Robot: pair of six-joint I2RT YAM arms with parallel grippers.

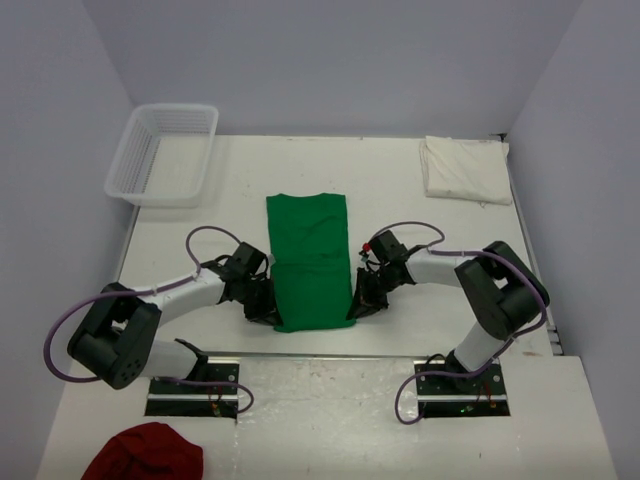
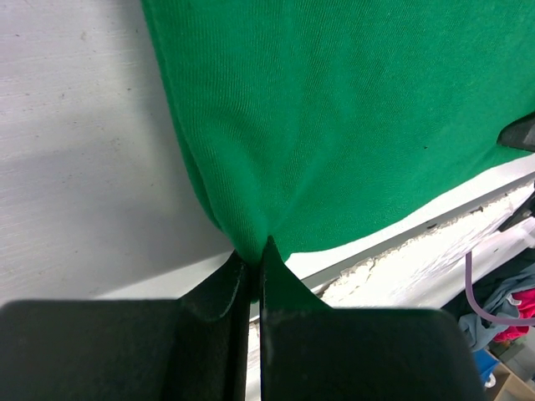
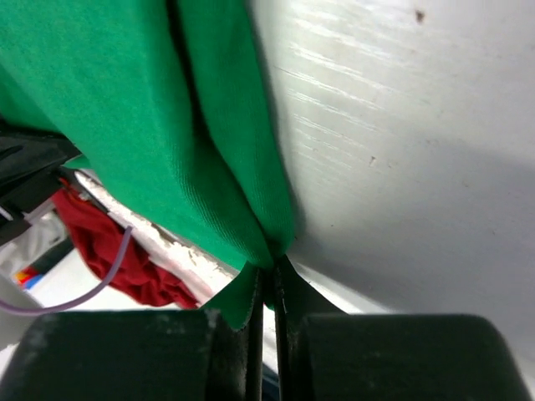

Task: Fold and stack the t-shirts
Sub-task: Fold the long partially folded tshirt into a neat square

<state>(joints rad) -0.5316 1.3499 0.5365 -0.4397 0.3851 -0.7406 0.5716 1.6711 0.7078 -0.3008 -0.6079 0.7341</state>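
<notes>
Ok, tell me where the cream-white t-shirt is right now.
In the top view the cream-white t-shirt lies at the far right corner of the table, apart from the green t-shirt at centre and opposite the white basket at far left.

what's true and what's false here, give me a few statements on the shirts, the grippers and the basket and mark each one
1. The green t-shirt lies between the two arms on the table. True.
2. The left gripper and the right gripper are each shut on a near corner of it. True.
3. The cream-white t-shirt is stacked on the green one. False: it lies apart, at the far right corner.
4. The plastic basket sits at the far right. False: it is at the far left.
5. The dark red cloth lies at the near left, apart from both shirts. True.
</notes>
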